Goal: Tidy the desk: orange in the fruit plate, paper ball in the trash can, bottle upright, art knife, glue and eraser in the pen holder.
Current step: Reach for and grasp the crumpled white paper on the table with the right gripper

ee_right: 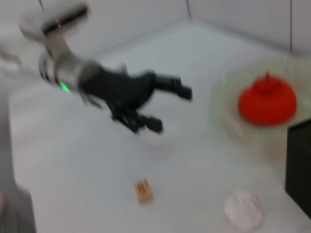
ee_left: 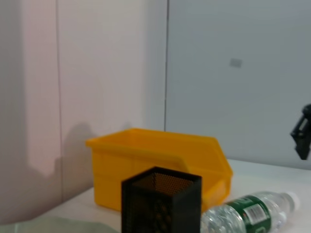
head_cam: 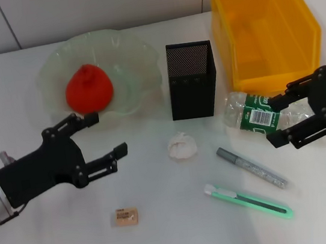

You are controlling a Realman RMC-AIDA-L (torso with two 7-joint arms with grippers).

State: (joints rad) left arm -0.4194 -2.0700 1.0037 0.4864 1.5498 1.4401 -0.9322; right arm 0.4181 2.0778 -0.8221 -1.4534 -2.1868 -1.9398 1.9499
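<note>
While the orange [head_cam: 88, 89] sits plated, we see both grippers' fingers spread, empty; bottle [head_cam: 259, 114] lies beside the holder [head_cam: 191, 80], everything else remains.

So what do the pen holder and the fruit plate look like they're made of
Pen holder: looks like black metal mesh, matte; fine perforations show on its walls. Fruit plate: probably clear, faintly green glass or plastic; it is see-through with a glossy, wavy rim.
</note>
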